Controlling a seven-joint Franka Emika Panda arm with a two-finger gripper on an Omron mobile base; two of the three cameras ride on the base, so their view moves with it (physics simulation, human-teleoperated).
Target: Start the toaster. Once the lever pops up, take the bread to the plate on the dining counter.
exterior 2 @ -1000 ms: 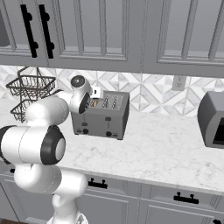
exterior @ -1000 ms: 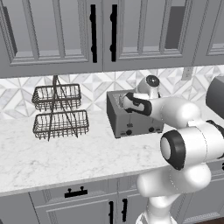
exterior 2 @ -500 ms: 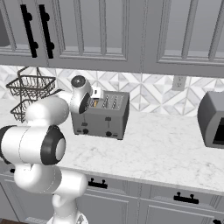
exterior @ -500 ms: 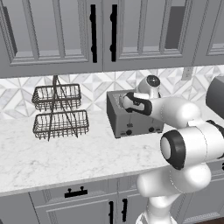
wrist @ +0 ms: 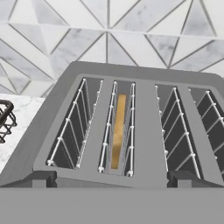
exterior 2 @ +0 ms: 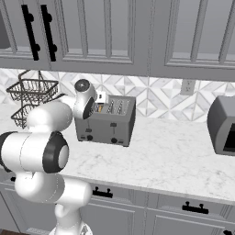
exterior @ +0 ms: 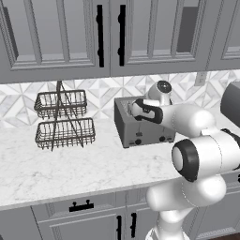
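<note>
**Bread in the slot, carry not begun**

The gripper (exterior: 132,108) hangs over the toaster (exterior 2: 106,121) with jaws spread wide, holding nothing. The bread (wrist: 118,131) sits deep in a wire-lined slot. Whether the lever is already down is unclear; lifting the slice out and taking it to the plate remain.

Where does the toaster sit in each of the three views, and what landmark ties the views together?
Left base view: toaster right of centre, partly behind the arm.
Right base view: left of centre on the counter, beside the arm's wrist.
Hand view: fills the lower frame, slots facing up, bread in one slot.
Shared landmark: the wire basket rack.
</note>
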